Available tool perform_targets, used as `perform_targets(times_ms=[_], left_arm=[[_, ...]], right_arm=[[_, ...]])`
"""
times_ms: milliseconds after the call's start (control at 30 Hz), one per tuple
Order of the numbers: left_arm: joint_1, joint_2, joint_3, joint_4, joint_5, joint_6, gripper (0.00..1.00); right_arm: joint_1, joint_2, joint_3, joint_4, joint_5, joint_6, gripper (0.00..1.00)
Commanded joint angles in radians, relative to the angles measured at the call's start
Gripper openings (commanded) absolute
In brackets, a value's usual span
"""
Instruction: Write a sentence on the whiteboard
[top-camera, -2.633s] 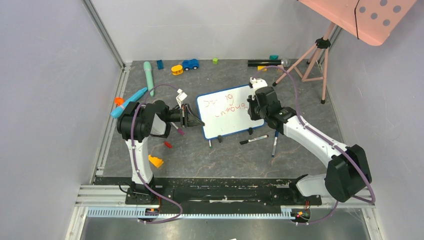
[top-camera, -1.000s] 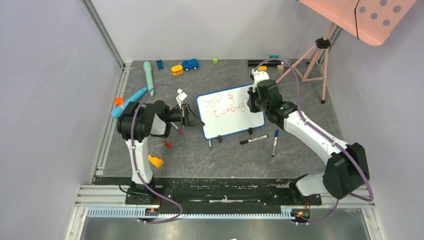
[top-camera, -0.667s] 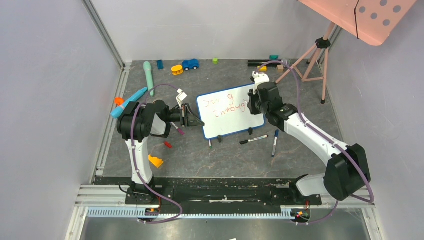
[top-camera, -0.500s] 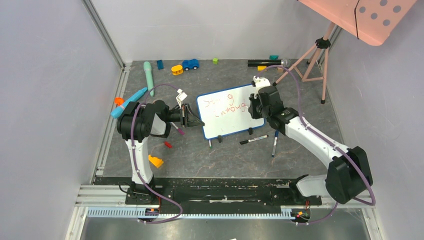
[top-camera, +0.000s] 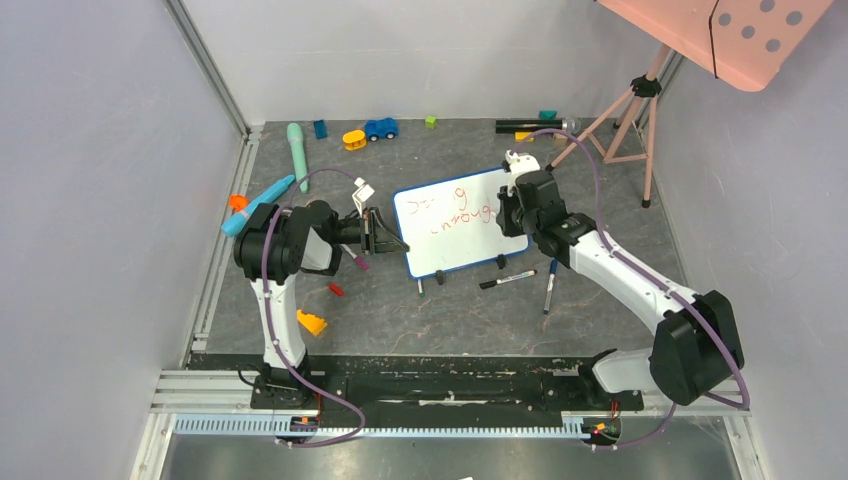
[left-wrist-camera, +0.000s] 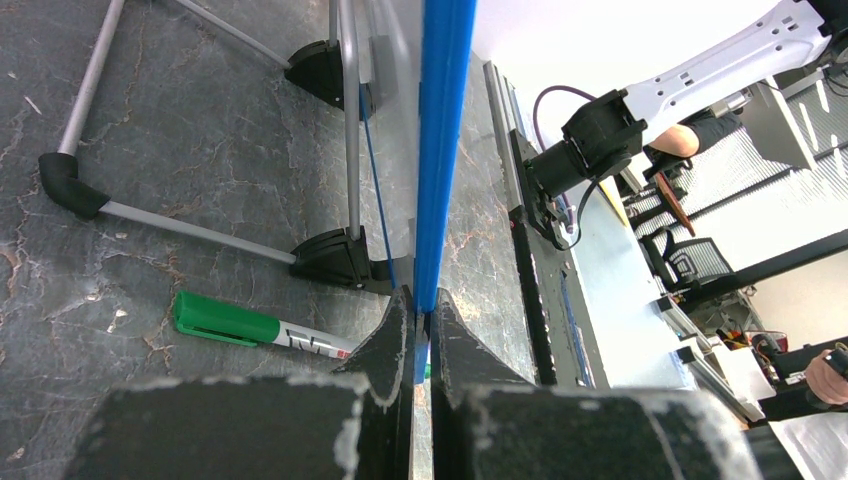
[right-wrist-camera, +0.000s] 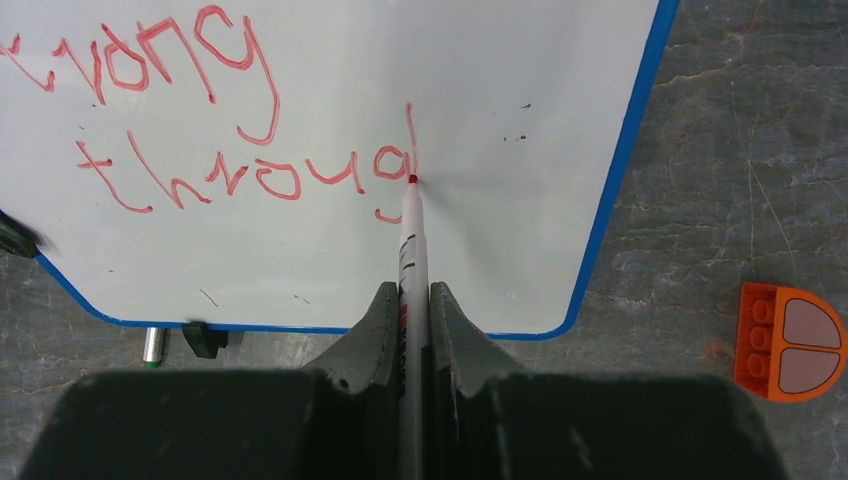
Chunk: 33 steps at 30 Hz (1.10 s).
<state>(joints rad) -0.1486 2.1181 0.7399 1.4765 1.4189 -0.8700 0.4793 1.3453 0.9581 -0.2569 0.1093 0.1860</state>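
Bracing the whiteboard (top-camera: 455, 250) looks to be the left side's whole job. The left jaws are pinched fully shut on the thin blue frame at the board's 9 o'clock edge, and I judge this stops the board sliding or rocking on its small black feet (left-wrist-camera: 335, 262) under pen pressure. The board stands near the middle of the grey surface (top-camera: 400, 320), propped on a metal stand.

From the board's 3 o'clock side the right jaws reach in, closed tight on a red marker (right-wrist-camera: 411, 250). Its tip touches the white face at the end of the sentence (right-wrist-camera: 200, 170), which reads roughly "Strong throug" with a tall upstroke for the next letter.

At 3 o'clock of the tip, a band of blank white remains before the blue rim, enough I think for that letter and little more. The bare strip at 6 o'clock, under the second line, looks like the place for the remaining words.

An orange brick (right-wrist-camera: 795, 342) lies off the board at 4 o'clock, well apart from the pen. A black marker (top-camera: 507, 279) and a blue pen (top-camera: 549, 288) lie at the board's 6 o'clock. A green marker (left-wrist-camera: 262, 327) lies just beside the feet.
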Motion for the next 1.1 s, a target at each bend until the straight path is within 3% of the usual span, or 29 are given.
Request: perform_targets(times_ms=[0,867,1067], left_arm=[[-0.014,0.005,0.009,0.080,0.043,-0.027,0.02],[-0.014,0.007,0.012,0.081,0.044,-0.027,0.02],[-0.014,0.005,0.010,0.080,0.044,-0.027,0.02]], right_arm=[[-0.007,0.025,0.069,0.023,0.024,-0.022,0.00],[-0.024,-0.015,-0.045,0.015,0.021,0.001,0.00],[-0.023,-0.031,0.001,-0.004,0.010,0.001,0.00]])
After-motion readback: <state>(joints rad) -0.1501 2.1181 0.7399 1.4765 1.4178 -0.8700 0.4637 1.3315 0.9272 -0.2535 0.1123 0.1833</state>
